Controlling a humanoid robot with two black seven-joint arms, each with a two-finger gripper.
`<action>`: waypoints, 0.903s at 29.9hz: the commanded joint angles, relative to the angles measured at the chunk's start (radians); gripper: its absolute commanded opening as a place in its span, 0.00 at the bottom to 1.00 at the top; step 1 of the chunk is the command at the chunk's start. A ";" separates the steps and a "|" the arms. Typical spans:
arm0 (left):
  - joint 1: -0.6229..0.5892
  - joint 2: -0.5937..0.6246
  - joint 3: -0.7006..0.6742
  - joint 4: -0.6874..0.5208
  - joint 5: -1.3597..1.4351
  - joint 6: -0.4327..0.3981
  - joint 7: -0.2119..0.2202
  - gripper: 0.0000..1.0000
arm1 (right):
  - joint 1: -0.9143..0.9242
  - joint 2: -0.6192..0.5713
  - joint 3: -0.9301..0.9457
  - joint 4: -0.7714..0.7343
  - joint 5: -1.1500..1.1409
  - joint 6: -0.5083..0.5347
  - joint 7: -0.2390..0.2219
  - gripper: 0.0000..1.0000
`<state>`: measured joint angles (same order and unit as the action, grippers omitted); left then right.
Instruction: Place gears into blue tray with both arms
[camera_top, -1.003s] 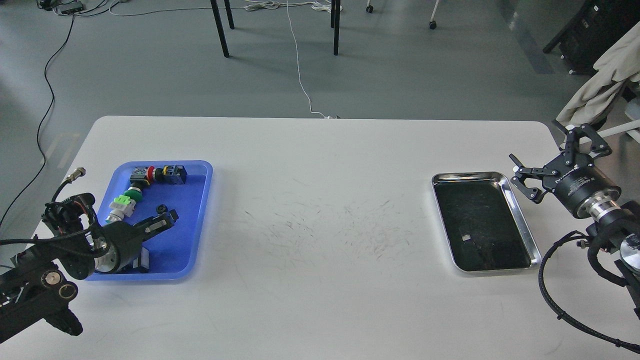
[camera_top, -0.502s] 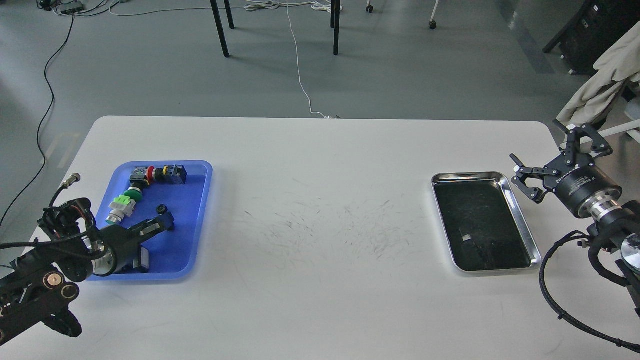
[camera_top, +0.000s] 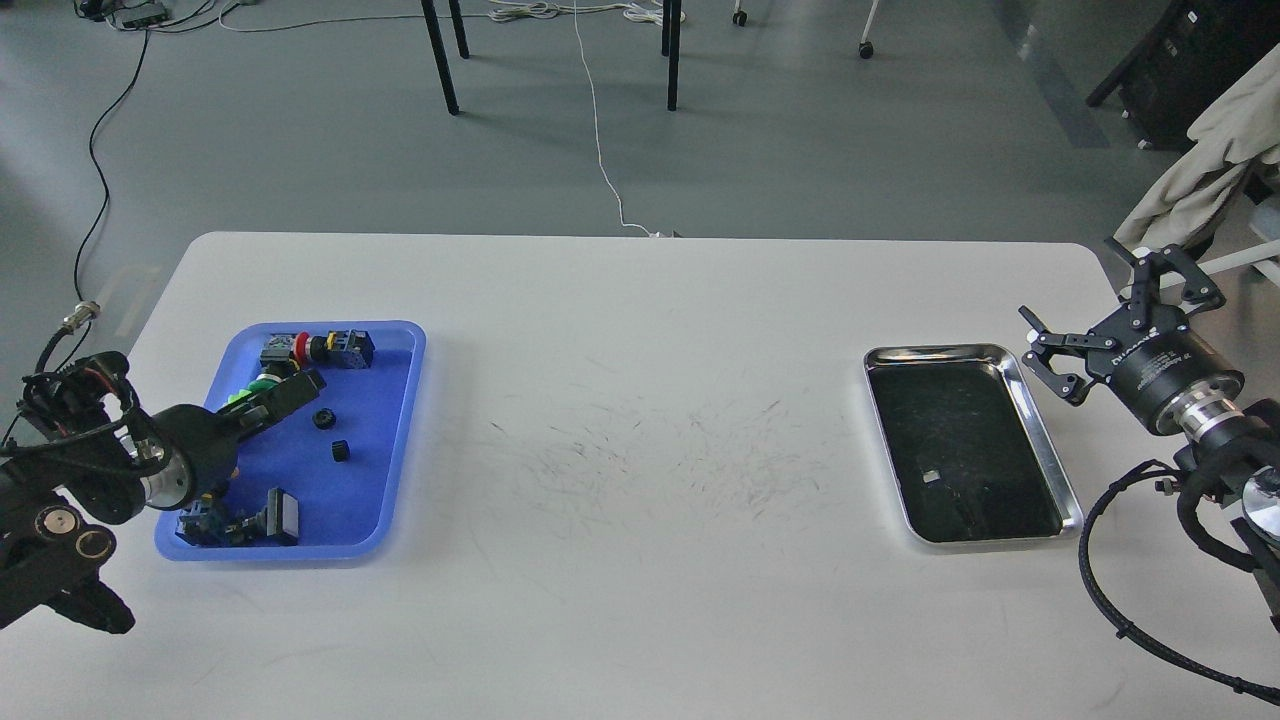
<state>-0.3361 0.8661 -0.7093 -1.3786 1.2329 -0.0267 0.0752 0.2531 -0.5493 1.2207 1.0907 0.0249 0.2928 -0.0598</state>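
The blue tray (camera_top: 408, 400) lies at the table's left. Two small black gears rest loose on its floor, one (camera_top: 322, 418) near the middle and one (camera_top: 341, 451) just below and right of it. My left gripper (camera_top: 298, 386) hangs over the tray's far left part, above a green switch and up-left of both gears. Its dark fingers overlap, so their gap cannot be made out, and nothing shows in them. My right gripper (camera_top: 1090, 305) stands open and empty beyond the right edge of the steel tray (camera_top: 1048, 440).
The blue tray also holds a red and yellow push-button switch (camera_top: 312, 348) at its far edge and black block-shaped parts (camera_top: 270, 515) at its near edge. The steel tray holds no parts. Chair legs and cables are on the floor behind the table.
My left gripper has drawn back up and to the left, away from the tray's middle. A second gear now lies where its tip was. The right arm has not moved.
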 joint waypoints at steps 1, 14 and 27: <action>-0.026 -0.019 -0.093 -0.023 -0.102 -0.001 0.002 0.98 | 0.014 0.000 0.002 0.000 0.001 -0.001 0.000 0.97; -0.314 -0.416 -0.266 0.306 -0.553 0.079 0.003 0.97 | 0.158 0.023 0.000 0.003 0.004 -0.003 -0.005 0.97; -0.391 -0.576 -0.294 0.722 -0.882 -0.113 -0.110 0.98 | 0.190 0.118 -0.044 -0.020 0.006 -0.064 -0.014 0.98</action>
<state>-0.7372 0.2995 -1.0006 -0.6764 0.3912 -0.0876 -0.0264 0.4615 -0.4416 1.1740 1.0700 0.0294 0.2264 -0.0735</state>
